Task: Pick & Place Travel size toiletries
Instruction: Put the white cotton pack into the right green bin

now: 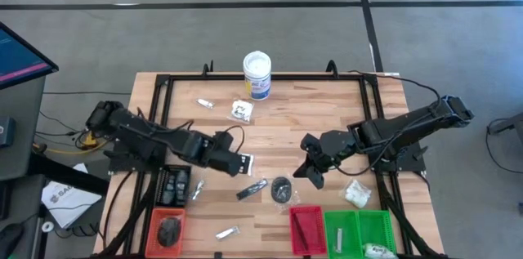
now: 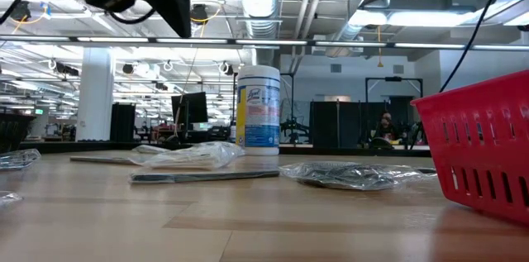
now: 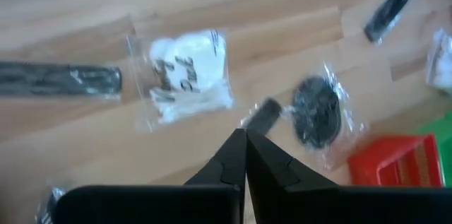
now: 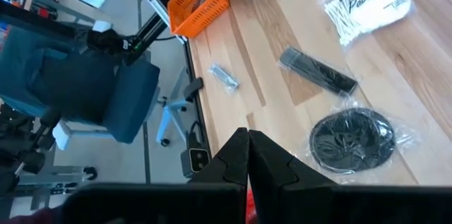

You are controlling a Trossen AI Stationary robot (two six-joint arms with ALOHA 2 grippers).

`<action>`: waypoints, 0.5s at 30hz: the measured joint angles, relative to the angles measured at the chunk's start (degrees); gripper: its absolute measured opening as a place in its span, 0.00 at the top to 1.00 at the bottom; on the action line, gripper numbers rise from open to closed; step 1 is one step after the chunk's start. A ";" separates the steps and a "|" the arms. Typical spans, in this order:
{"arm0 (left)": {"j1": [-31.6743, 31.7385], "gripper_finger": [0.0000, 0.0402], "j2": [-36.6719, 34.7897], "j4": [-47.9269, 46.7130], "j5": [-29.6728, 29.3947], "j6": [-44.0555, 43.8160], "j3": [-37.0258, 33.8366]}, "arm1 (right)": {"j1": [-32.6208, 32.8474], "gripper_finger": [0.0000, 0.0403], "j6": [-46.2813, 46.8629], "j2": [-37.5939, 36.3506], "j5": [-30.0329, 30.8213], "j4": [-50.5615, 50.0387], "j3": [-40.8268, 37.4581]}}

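High view: both arms hang over the wooden surface [image 1: 270, 140], neither carrying anything. The left claw [image 1: 245, 163] sits at about 8 o'clock from the centre, clenched on nothing, and the right claw [image 1: 315, 171] at about 4 o'clock, likewise clenched and empty. Travel toiletries lie scattered: a clear packet of white swabs [image 1: 241, 111] toward 12 o'clock, a black stick [image 1: 252, 189] and a dark disc in a clear wrapper [image 1: 281, 189] at 6 o'clock between the claws. A red tray [image 1: 306, 228], green tray [image 1: 358, 230] and orange tray [image 1: 167, 226] line the 6 o'clock edge; a white tub [image 1: 257, 75] stands at 12 o'clock.

Low view: the tub's blue label seems to read "Lysol", though I cannot be sure. Wrapped items lie flat before it.

Left wrist view: the closed fingers point between the swab packet [image 3: 187, 75] and the wrapped disc [image 3: 317, 104]; the packet's script is unreadable here.

Right wrist view: the packet [image 4: 367, 5] reads "Vanity Pack". The disc [image 4: 352, 139] lies near the shut tips.

Judgement: a pick has yet to begin. To do it well, the chosen claw should release wide first, descend squarely over one item, and pinch the slippery wrapper near the middle so it doesn't slide.
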 joint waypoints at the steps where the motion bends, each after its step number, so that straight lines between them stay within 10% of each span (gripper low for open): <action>1: 0.93 1.00 0.00 0.03 0.01 0.60 -0.15 | -0.04 1.00 0.00 0.02 0.00 -0.22 0.00; 15: 13.70 0.99 0.02 1.82 7.22 12.63 -9.61 | -2.58 1.00 0.00 0.00 0.56 -0.62 0.00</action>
